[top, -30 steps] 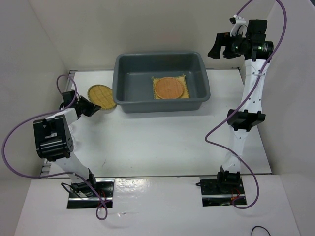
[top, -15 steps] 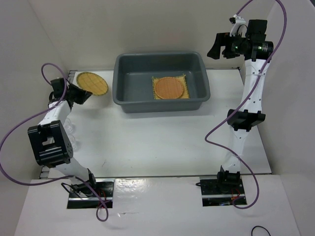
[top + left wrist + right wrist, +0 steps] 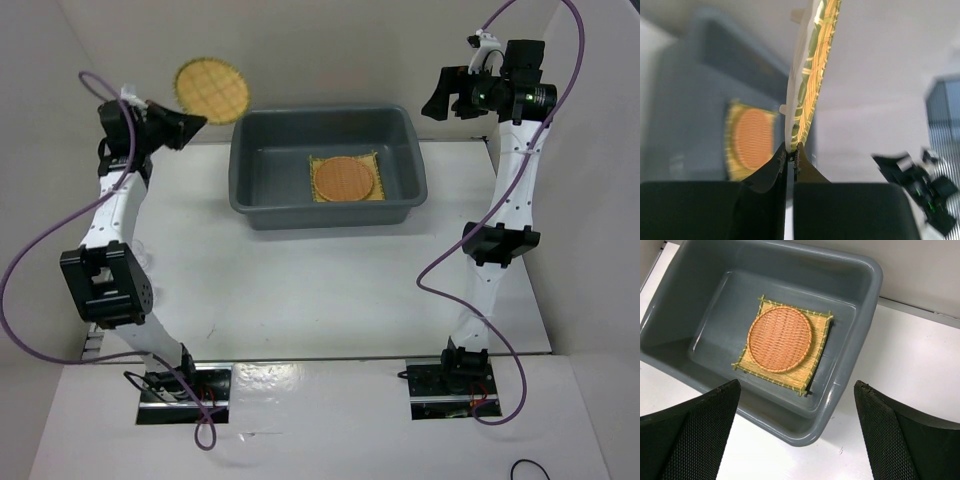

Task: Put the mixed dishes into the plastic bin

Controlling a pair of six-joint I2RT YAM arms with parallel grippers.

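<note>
Top view: left gripper (image 3: 178, 128) now has the yellow-tan disc (image 3: 211, 89) well up off the table, where it lay a second ago; it hangs just left of the plastic bin (image 3: 240, 160), not yet over it. Orange-brown disc (image 3: 343, 178) already sits on the bamboo mat (image 3: 372, 160) on the bin floor. Right gripper (image 3: 440, 98) is parked high by the bin's far right corner. Left wrist: jaws pinched tight on the disc's edge, disc edge-on, bin blurred behind. Right wrist: fingers spread wide, holding nothing, looking down into the bin. Pick looks done; I'd say carry over and release come next
</note>
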